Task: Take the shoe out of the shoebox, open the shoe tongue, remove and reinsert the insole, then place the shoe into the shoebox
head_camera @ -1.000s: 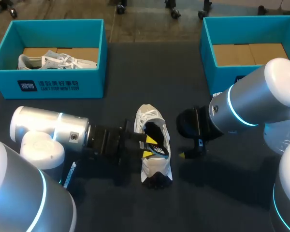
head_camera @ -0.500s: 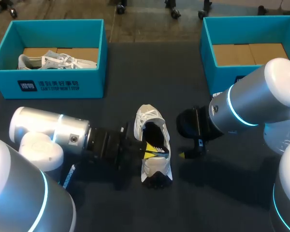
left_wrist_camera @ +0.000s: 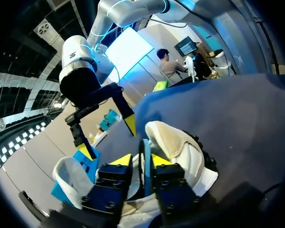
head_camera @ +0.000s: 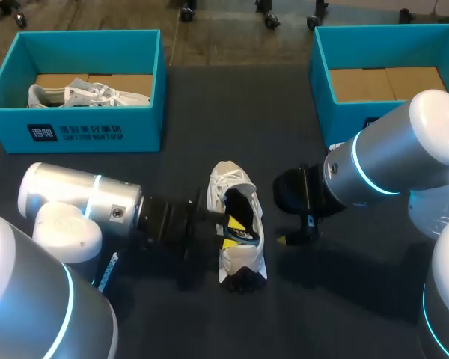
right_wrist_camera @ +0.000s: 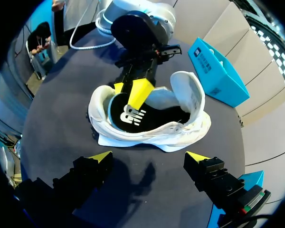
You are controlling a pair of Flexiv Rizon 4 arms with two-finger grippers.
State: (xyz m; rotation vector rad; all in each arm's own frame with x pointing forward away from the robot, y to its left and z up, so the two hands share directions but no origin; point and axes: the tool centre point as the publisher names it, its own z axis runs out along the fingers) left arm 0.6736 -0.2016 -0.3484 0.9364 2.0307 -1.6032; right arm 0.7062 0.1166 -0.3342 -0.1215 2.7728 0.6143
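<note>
Left tool [left_wrist_camera: 140, 160] narrow, tips set either side of the insole's raised heel end inside the shoe [left_wrist_camera: 180, 147], seemingly pinching it, though the contact is half hidden behind the tool's own body. One tip over the dark insole [right_wrist_camera: 147, 121]. Right tool [right_wrist_camera: 148, 156] spread wide, holding nothing, just beside the shoe. Shoe sole-down on the desk [head_camera: 209, 112], between the left shoebox [head_camera: 97, 131] and the right shoebox [head_camera: 322, 82], the latter cut off at the edge.

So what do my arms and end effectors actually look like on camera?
Left arm and right arm are thick silver-white cylinders with rounded joint caps and thin glowing cyan rings. Each narrows to a black wrist. The left end effector and right end effector are black, two-fingered, with bright yellow wedge-shaped tips.
</note>
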